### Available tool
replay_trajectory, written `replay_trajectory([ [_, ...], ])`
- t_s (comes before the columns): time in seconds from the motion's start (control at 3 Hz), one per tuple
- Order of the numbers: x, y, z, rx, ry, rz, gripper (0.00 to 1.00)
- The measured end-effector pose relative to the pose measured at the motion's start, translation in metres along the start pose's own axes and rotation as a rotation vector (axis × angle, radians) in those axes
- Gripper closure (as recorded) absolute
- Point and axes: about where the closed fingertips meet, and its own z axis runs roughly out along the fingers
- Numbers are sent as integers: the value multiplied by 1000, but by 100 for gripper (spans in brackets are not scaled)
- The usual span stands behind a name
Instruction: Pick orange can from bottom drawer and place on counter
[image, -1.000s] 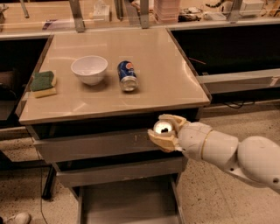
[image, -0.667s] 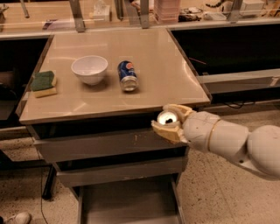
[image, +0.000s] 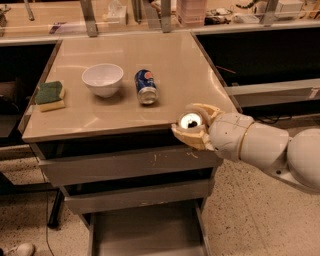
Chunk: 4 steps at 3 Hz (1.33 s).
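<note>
My gripper (image: 192, 125) is at the front right edge of the counter (image: 100, 117), level with its surface. It is shut on the orange can (image: 190, 120), of which only the shiny silver top shows between the beige fingers (image: 187, 137). The bottom drawer (image: 145, 232) stands pulled open below, its grey floor bare where visible. The white arm reaches in from the right.
On the counter lie a blue can (image: 146, 86) on its side, a white bowl (image: 103, 78) and a green-and-yellow sponge (image: 49, 95). Two shut grey drawers (image: 125, 167) sit under the counter. A cluttered shelf (image: 150, 12) runs along the back. A shoe (image: 20, 249) shows at the bottom left.
My gripper with the can has risen from in front of the top drawer to the level of the counter's front edge and shifted slightly right.
</note>
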Motion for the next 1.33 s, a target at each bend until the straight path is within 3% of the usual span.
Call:
replay_trajectory([
  [0.33,-22,-18,1,13,-18,-22,100],
  [1.0,-72,-109,6,119,-54,-70,100],
  [1.33,-79,-141,20,134,-70,-60,100],
])
